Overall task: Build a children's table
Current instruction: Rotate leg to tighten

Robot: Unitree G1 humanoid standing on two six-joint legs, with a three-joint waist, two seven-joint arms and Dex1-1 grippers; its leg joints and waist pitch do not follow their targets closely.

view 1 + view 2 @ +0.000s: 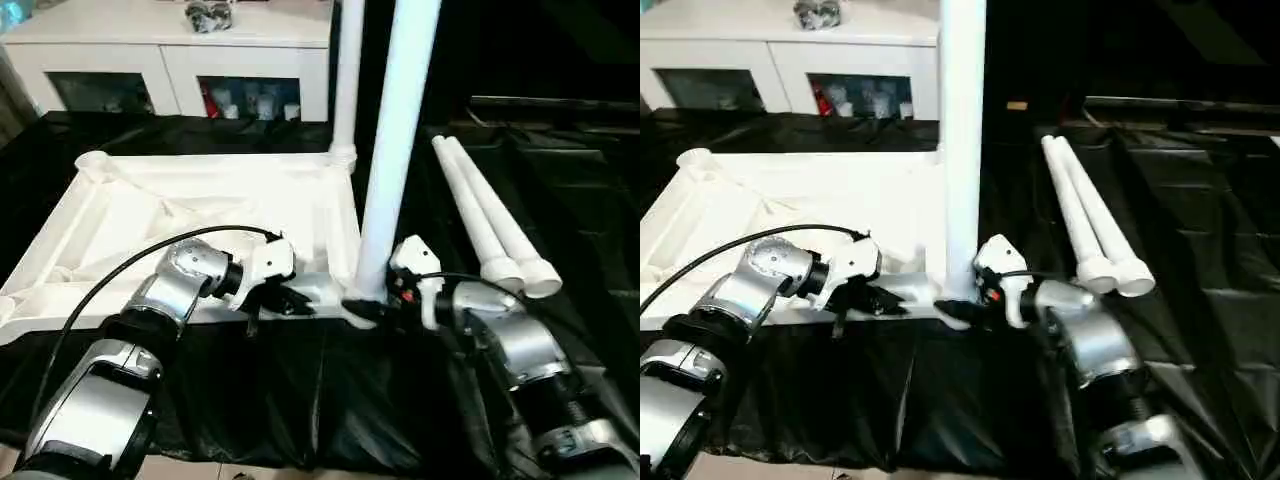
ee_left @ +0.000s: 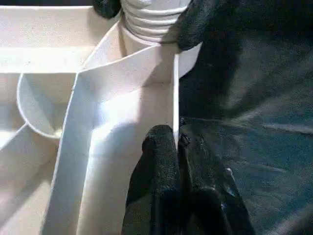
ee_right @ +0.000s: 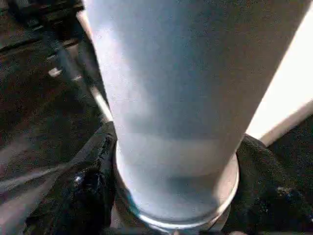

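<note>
Upside-down tabletop [image 1: 130, 215] lay ribs-up on black sheet [image 1: 300, 390], one leg [image 1: 400, 140] upright in near right corner socket, another leg [image 1: 347, 80] standing at far corner, two spare legs [image 1: 490, 220] lying beside. Risk: leg could tilt or cross-thread if right grip slipped. Right gripper [image 1: 372, 300] fingers straddled the leg base, grasping it. Left gripper [image 2: 177, 142] fingers clenched on tabletop's near rim wall, just beside that socket.

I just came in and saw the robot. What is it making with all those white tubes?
It is building a little table. The tabletop lies upside down. The right gripper has its fingers around the bottom of a standing leg at the near corner. The left gripper pinches the tabletop's edge. Another leg stands already; two spare legs lie waiting.
</note>
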